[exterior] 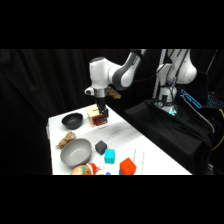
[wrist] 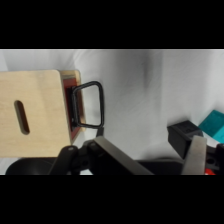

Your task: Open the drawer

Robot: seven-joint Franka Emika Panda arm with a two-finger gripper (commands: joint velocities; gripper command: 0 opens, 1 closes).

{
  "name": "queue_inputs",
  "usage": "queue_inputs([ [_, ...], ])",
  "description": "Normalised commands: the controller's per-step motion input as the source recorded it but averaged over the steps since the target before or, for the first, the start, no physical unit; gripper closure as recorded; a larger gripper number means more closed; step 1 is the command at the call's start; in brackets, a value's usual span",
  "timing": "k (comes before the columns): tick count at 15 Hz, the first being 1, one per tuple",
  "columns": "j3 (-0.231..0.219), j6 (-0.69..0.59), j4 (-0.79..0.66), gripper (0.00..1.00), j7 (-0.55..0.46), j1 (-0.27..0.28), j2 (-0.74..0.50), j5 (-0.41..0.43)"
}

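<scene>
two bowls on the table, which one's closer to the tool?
The small black bowl, at the table's far end beside the drawer under the tool. The larger grey bowl sits further toward the near edge.

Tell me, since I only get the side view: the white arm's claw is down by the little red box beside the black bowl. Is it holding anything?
Observer: No. The wrist view shows the gripper open, with nothing held between its fingers.
Operator: Where is the handle, then?
Observer: The handle is a dark wire loop sticking out of the red front of the drawer. It lies just beyond one finger, not between the two.
Operator: Anything on top of the box?
Observer: Its tan top has one narrow slot.
</scene>
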Motion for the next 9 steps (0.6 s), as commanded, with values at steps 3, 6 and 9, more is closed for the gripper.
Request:
queue_inputs([
  [3, -0.047, 0.21, -0.06, 0.0, -0.03, -0.034, 0.03, -0.065],
  [6, -0.041, 0.24, -0.05, 0.0, -0.04, -0.037, 0.07, -0.051],
  [9, -0.039, 0.27, -0.05, 0.0, -0.05, -0.034, 0.1, -0.034],
])
